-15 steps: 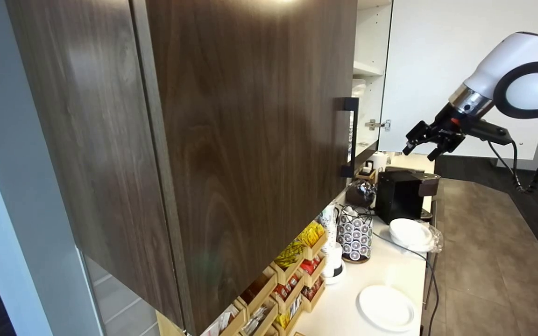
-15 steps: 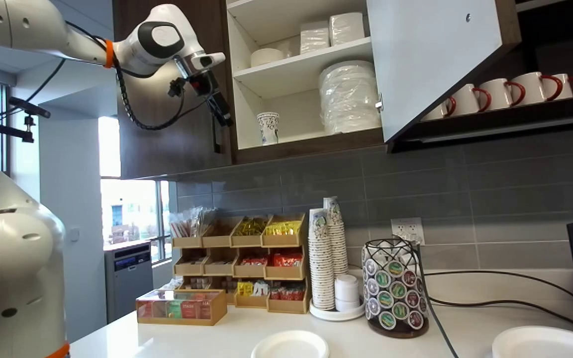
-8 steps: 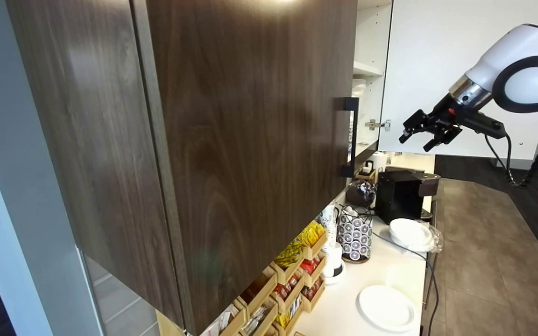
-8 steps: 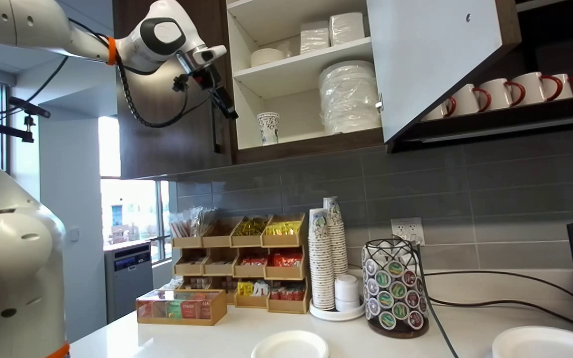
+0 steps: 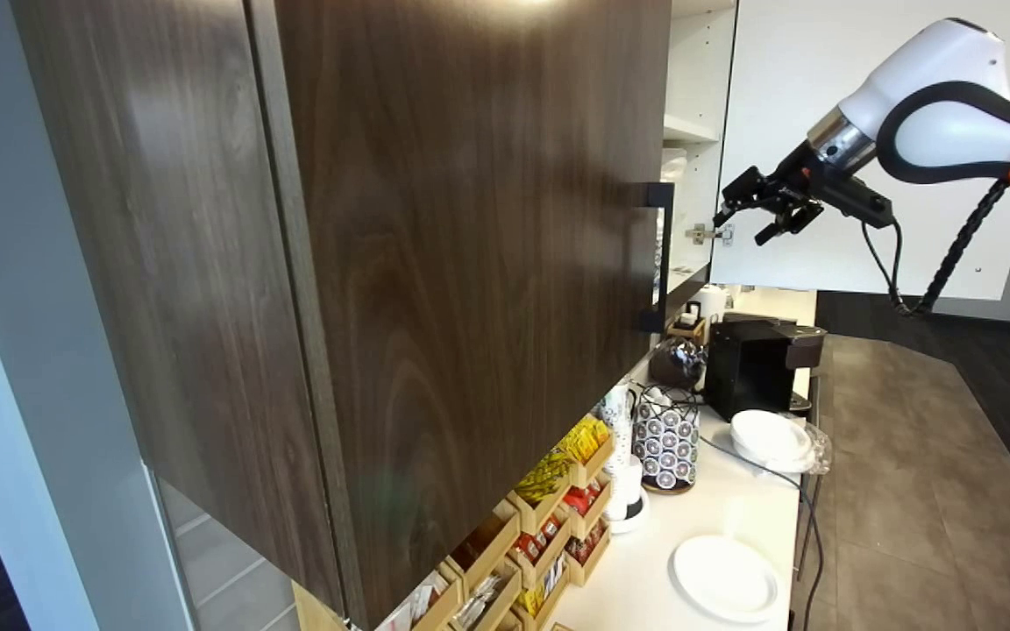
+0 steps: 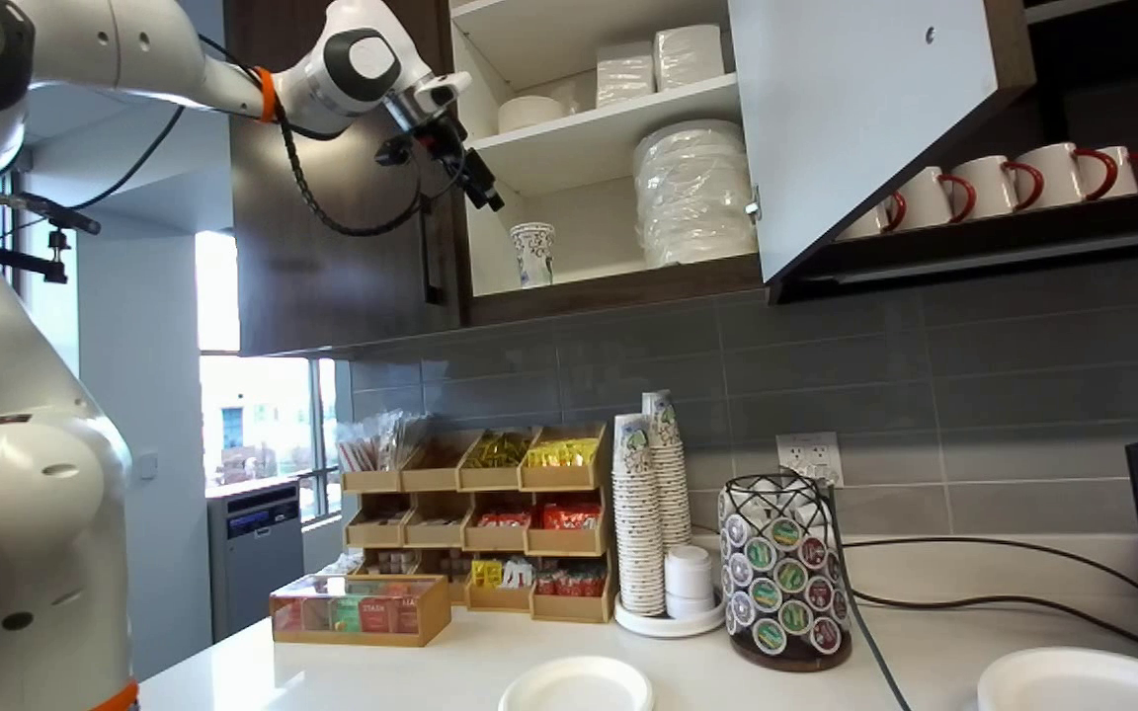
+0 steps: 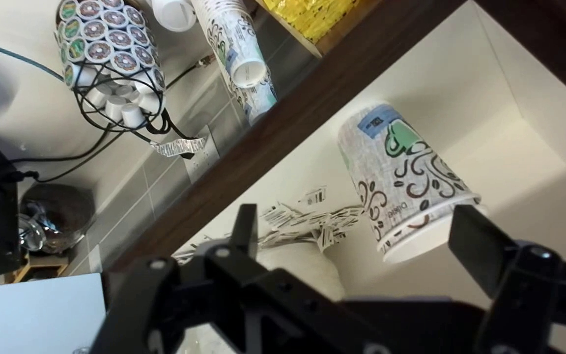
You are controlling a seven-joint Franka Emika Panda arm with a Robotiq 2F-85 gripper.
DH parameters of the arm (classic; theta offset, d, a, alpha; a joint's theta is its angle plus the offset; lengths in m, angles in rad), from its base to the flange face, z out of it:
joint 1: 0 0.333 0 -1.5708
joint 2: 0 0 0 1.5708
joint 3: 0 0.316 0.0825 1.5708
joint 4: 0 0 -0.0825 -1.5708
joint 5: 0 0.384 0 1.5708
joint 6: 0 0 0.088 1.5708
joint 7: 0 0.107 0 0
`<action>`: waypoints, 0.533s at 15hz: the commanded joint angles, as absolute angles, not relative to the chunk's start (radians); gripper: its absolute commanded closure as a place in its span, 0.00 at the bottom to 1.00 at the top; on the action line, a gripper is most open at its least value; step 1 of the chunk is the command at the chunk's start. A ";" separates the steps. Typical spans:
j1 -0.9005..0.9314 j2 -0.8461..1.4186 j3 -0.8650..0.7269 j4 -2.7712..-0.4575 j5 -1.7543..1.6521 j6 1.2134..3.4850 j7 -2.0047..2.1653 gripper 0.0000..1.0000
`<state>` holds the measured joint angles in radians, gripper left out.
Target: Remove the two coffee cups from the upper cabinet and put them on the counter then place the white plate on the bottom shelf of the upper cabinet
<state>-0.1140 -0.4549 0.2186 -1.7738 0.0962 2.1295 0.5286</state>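
Gripper (image 7: 354,231) hangs at cabinet (image 6: 618,288) opening, tilted downward, fingers (image 7: 246,226) well apart. Cup (image 7: 406,182) just beyond, upright on bottom shelf (image 7: 307,167), gap showing in exterior view. Wrapped white stack (image 6: 692,193) farther along up there. Down here, plate (image 5: 726,578) lies flat on counter (image 6: 381,671), near stacked cups (image 6: 636,523) and coffee pods (image 6: 791,575).

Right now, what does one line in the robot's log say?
Gripper: open, empty | cup: upright in cabinet, not gripped | plate: on counter
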 commanded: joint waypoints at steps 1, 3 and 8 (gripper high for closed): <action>-0.097 -0.335 0.243 -1.640 0.025 2.144 0.559 0.00; -0.091 -0.286 0.257 -1.585 -0.022 2.144 0.569 0.00; -0.061 -0.186 0.256 -1.487 -0.108 2.127 0.607 0.00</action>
<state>-0.0873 -0.2585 0.2580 -1.5679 -0.0533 2.1454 0.5597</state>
